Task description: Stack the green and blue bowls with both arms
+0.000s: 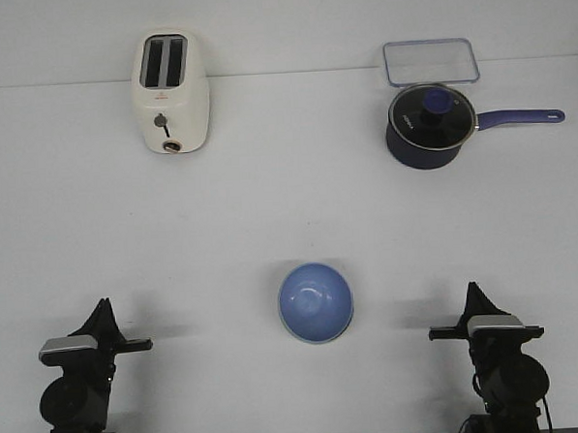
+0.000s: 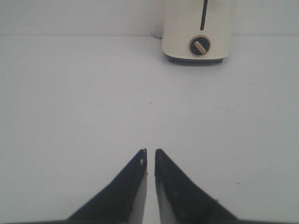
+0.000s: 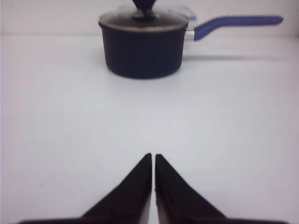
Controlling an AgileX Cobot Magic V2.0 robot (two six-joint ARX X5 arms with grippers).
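The periwinkle blue bowl (image 1: 315, 301) sits upright on the white table, near the front centre. A thin pale greenish edge shows along its near rim; no separate green bowl shows in any view. My left gripper (image 1: 102, 307) rests at the front left, well left of the bowl. In the left wrist view (image 2: 150, 150) its jaws are together and empty. My right gripper (image 1: 472, 290) rests at the front right, well right of the bowl. In the right wrist view (image 3: 153, 155) it is shut and empty. Neither wrist view shows the bowl.
A cream toaster (image 1: 170, 92) stands at the back left and also shows in the left wrist view (image 2: 198, 30). A dark navy lidded saucepan (image 1: 430, 125) with its long handle pointing right stands at the back right, also in the right wrist view (image 3: 144, 44). A clear rectangular lid (image 1: 431, 61) lies behind it.
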